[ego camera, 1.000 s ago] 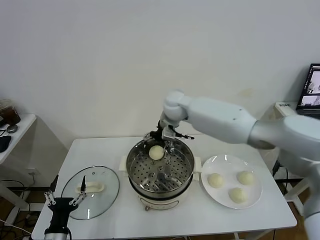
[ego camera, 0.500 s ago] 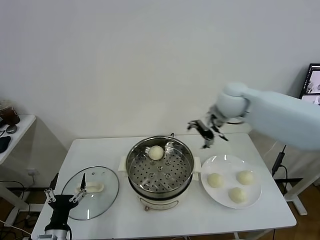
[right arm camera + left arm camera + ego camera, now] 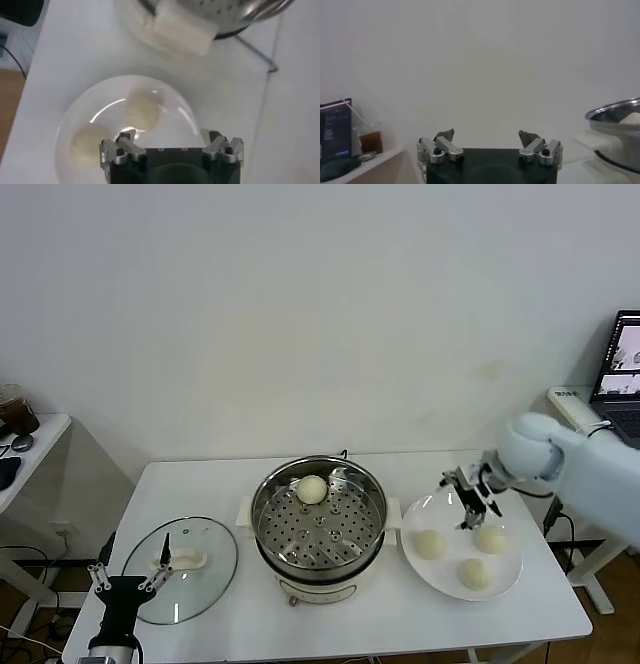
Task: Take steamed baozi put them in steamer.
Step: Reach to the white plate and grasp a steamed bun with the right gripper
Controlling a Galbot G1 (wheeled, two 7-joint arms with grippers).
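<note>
the left gripper waited at the table's near-left corner, fingers spread wide and empty, just beside the glass lid. right of those fingers stood the steamer, one baozi on its perforated tray at the far side. further right, the right gripper hovered over the white plate, its fingers parted wide, gripping nothing. three baozi lay on that plate, the nearest just beneath those fingers.
</note>
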